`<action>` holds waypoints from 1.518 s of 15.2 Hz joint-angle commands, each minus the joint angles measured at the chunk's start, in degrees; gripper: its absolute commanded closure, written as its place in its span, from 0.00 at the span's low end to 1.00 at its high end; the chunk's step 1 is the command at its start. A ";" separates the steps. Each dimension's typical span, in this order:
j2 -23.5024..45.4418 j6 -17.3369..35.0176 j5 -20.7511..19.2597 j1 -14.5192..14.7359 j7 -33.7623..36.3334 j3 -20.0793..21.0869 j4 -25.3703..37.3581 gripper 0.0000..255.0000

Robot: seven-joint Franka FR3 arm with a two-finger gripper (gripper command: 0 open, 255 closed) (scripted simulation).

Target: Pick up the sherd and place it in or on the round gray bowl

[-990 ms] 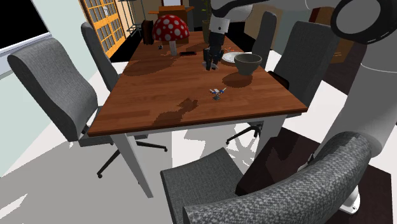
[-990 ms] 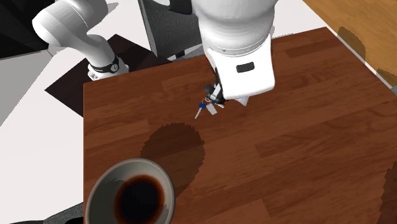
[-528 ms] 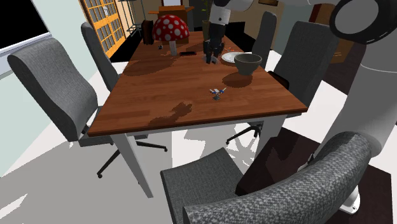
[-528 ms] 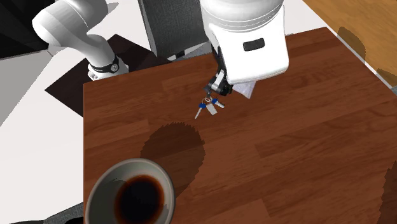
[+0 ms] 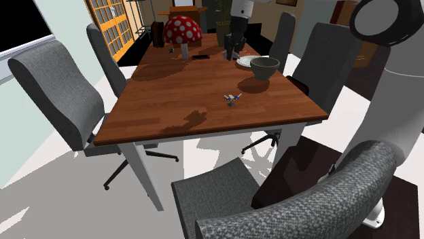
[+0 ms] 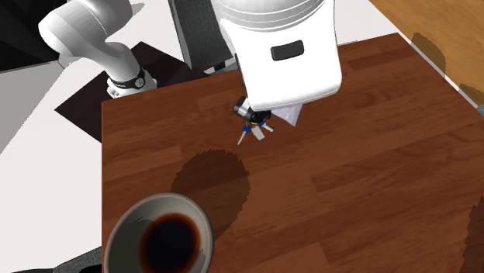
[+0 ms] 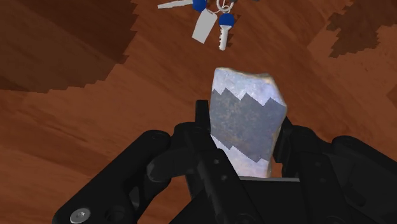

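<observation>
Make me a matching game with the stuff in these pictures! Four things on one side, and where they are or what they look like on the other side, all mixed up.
Things:
1. sherd
2. keys
3. bowl
4. mushroom

Descriptions:
A. red with white dots
B. lying flat on the table, with blue tops
C. clasped in the gripper
D. gray and round

Right pairs: 1-C, 2-B, 3-D, 4-A.
</observation>
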 commanded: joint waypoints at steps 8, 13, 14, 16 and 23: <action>2.38 -4.87 0.69 -7.36 -11.29 -4.90 4.15 1.00; 6.12 -8.52 1.61 -12.06 -17.41 -7.36 9.75 1.00; 7.10 -9.35 1.87 -13.08 -18.60 -7.82 11.21 1.00; 9.31 -11.16 2.47 -15.26 -20.94 -8.65 14.51 1.00; 14.11 -12.81 3.70 -19.90 -26.06 -10.02 19.52 1.00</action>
